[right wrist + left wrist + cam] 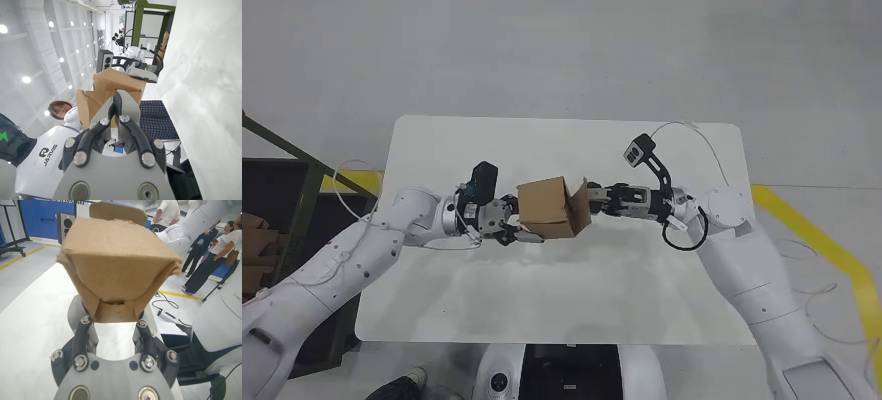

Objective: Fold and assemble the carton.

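Over the middle of a white table (542,300), a brown carton (545,207) is held aloft from both ends. The left gripper (516,222) clamps its left end; the right gripper (594,200) is pinched narrow on the open right flap (578,200) (the fold looks half done). Next, that flap probably needs pushing inward while the left gripper holds firm.

The carton (545,207) is held over the middle of the bench (542,290), between the left gripper (506,220) at one end and the right gripper (594,200) at the open flap on the opposite end.
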You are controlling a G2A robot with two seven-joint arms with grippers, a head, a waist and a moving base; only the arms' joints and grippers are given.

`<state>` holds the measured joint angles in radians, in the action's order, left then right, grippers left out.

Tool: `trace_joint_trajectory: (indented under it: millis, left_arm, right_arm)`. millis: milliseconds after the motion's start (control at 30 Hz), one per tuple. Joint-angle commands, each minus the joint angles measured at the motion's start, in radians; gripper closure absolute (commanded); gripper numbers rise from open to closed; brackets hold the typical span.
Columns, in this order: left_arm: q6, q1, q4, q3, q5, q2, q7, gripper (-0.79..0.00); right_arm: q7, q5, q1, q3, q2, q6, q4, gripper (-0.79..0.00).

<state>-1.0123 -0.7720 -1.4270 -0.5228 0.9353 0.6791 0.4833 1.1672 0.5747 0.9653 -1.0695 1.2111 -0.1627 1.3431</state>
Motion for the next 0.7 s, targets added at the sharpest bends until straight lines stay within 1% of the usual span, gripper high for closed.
trace_joint_trajectory:
  millis: [0,100,233,267,333,367,500,667]
  left_arm:
    - [0.000,0.005,0.007,0.005,0.002,-0.002,-0.003,-0.342]
    - [0.000,0.012,0.012,0.011,0.016,-0.004,-0.012,-0.342]
    - [0.000,0.018,0.016,0.018,0.040,-0.006,-0.022,-0.339]
    - [0.000,0.018,0.017,0.020,0.044,-0.006,-0.022,-0.339]
    - [0.000,0.020,0.021,0.022,0.055,-0.007,-0.026,-0.339]
    - [0.000,0.019,0.023,0.022,0.057,-0.007,-0.025,-0.339]
    - [0.000,0.019,0.033,0.020,0.071,-0.009,-0.023,-0.336]
    - [0.000,0.017,0.038,0.017,0.084,-0.008,-0.021,-0.332]
  right_arm:
    - [0.003,0.002,0.007,-0.012,-0.004,0.017,0.011,0.000]
    - [0.031,0.008,0.016,-0.018,-0.009,0.069,0.026,0.000]
    - [0.055,0.017,0.023,-0.012,-0.011,0.100,0.032,0.000]
    - [0.058,0.020,0.024,-0.011,-0.011,0.102,0.033,-0.018]
    - [0.061,0.025,0.024,-0.009,-0.011,0.105,0.032,-0.092]
    - [0.062,0.026,0.024,-0.008,-0.011,0.107,0.031,-0.108]
    - [0.073,0.026,0.021,0.001,-0.011,0.117,0.029,-0.095]
    - [0.082,0.029,0.016,0.012,-0.009,0.121,0.019,-0.117]
